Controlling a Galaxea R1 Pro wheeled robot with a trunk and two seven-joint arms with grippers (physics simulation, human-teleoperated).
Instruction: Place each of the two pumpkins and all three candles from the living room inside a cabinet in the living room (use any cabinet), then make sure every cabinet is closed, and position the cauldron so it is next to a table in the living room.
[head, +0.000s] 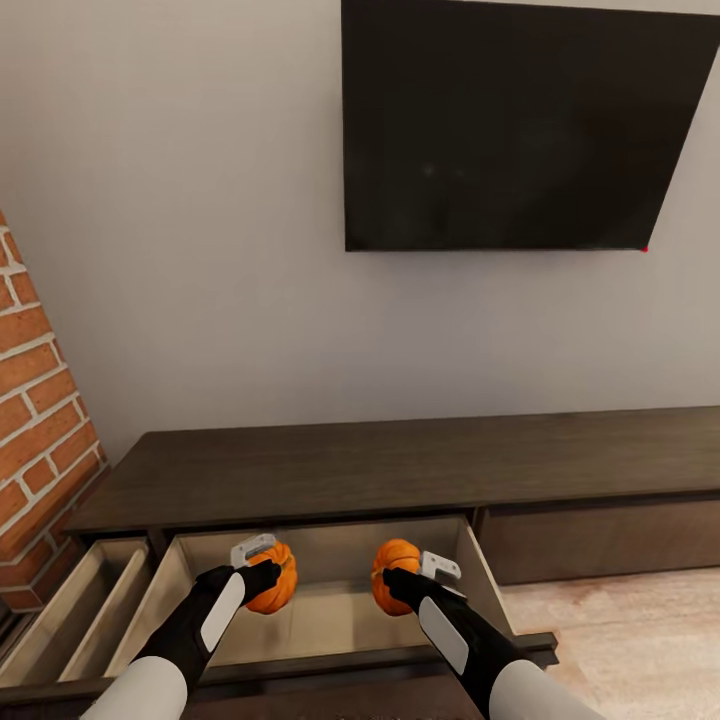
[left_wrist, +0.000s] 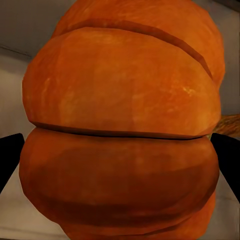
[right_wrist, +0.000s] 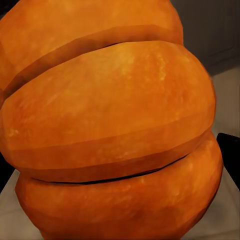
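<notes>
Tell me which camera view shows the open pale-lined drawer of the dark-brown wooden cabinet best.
The head view: the open drawer appears whole, its pale walls and floor visible under both held orange pumpkins. The left wrist view gives just pale slivers of it past a pumpkin; the right wrist view likewise, a pale corner.

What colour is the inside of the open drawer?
Pale tan, seen best in the head view: the drawer.

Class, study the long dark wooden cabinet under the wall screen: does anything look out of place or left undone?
Two drawers of the dark-brown wooden cabinet stand pulled open. The left gripper and right gripper each hold a small orange ribbed pumpkin over the wider drawer. Nothing looks damaged.
</notes>
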